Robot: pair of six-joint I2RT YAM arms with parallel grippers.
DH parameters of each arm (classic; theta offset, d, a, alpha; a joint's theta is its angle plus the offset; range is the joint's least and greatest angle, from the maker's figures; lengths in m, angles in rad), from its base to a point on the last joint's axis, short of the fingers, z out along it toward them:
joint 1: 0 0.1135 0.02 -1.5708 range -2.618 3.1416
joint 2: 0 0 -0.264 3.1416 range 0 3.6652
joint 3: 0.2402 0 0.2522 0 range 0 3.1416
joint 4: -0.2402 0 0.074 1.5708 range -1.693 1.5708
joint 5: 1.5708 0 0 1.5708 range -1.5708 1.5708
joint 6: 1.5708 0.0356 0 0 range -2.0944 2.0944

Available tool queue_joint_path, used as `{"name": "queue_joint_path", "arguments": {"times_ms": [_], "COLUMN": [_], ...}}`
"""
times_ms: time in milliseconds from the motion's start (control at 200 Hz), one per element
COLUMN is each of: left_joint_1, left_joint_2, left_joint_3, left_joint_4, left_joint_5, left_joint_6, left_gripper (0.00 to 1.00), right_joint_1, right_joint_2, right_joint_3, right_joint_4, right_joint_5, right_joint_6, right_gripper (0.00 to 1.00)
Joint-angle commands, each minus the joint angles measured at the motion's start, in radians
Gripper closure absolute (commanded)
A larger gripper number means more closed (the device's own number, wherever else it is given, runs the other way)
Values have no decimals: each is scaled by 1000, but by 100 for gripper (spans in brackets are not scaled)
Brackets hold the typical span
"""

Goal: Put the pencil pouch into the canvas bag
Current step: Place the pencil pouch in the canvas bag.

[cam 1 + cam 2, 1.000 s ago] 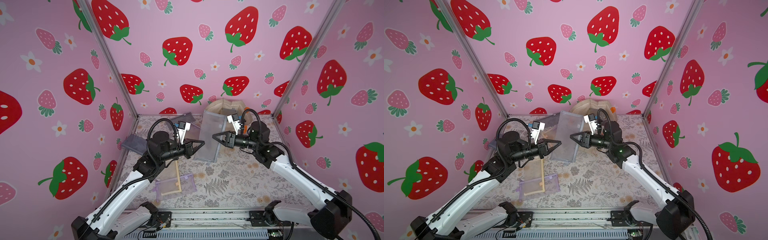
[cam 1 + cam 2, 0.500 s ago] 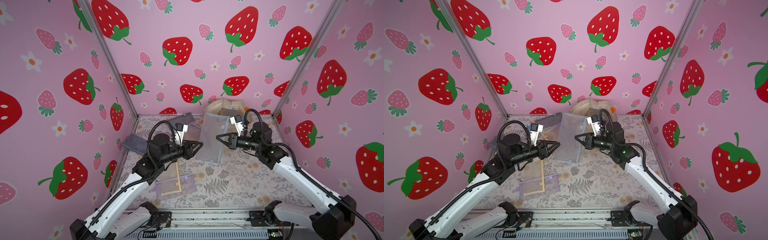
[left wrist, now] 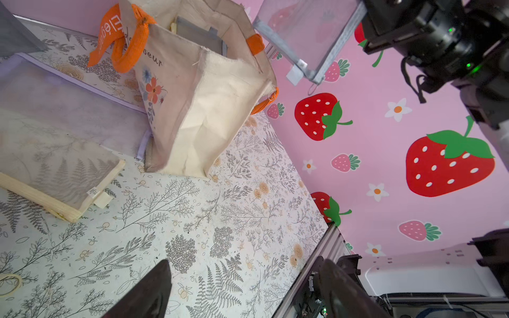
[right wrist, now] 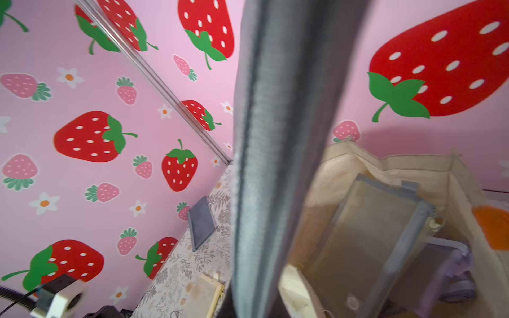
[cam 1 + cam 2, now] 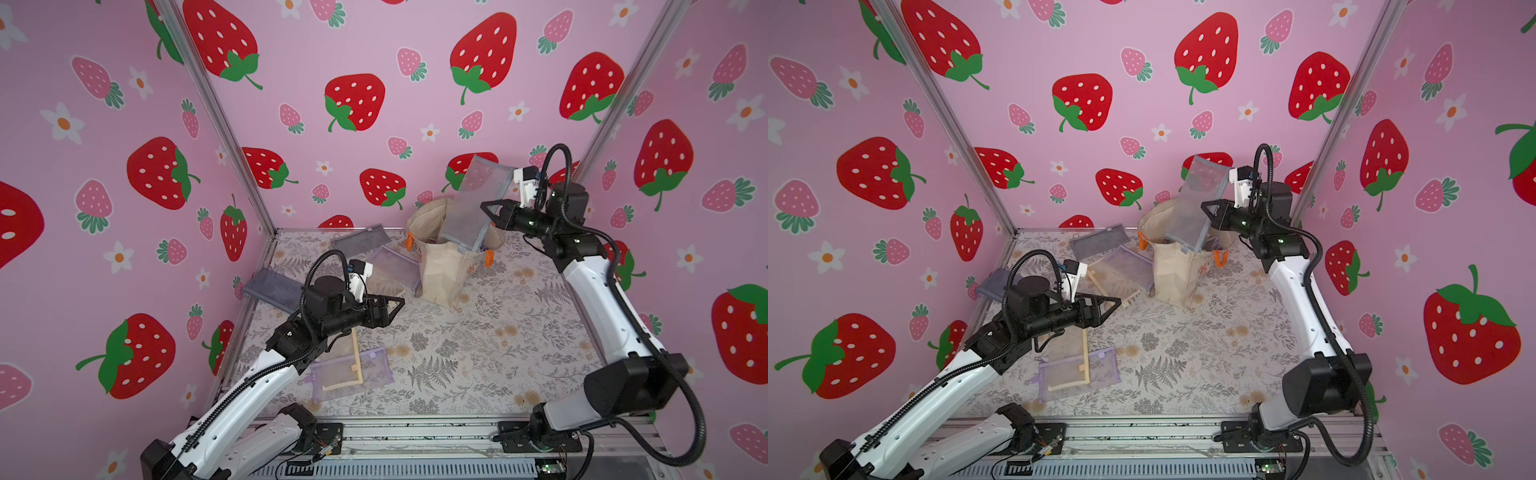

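The canvas bag (image 5: 440,270) stands open at the back of the desk (image 5: 478,353), its script cut off at "…eur", its orange strap (image 3: 110,35) at "Elég…". Reaching high, the right tool (image 5: 488,216) is clamped on the grey pencil pouch (image 5: 476,199), which is tilted above the bag's mouth; blur hides the grip up close. The left tool (image 5: 395,311) hovers low, jaws apart, empty.

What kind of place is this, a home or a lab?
Probably a robot test booth, not a home: pink strawberry-print wall panels between aluminium corner posts, and two white-and-black robot arms mounted on a metal base rail.
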Motion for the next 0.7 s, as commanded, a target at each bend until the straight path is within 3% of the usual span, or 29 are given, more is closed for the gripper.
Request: {"name": "queue_joint_path", "arguments": {"times_ms": [0, 340, 695], "left_joint_1": [2, 3, 5], "left_joint_2": [-19, 7, 98], "left_joint_3": [-22, -37, -20], "left_joint_4": [-1, 31, 92], "left_joint_5": [6, 16, 38], "left_joint_6": [25, 18, 7], "left_gripper": [13, 13, 13], "right_joint_1": [-37, -44, 7], "right_joint_2": [115, 391, 367], "right_joint_3": [93, 240, 52], "right_joint_4": [-102, -27, 14], "right_joint_5": [15, -49, -60], "right_joint_6": [-74, -32, -31], "right_gripper": [100, 100, 100]}}
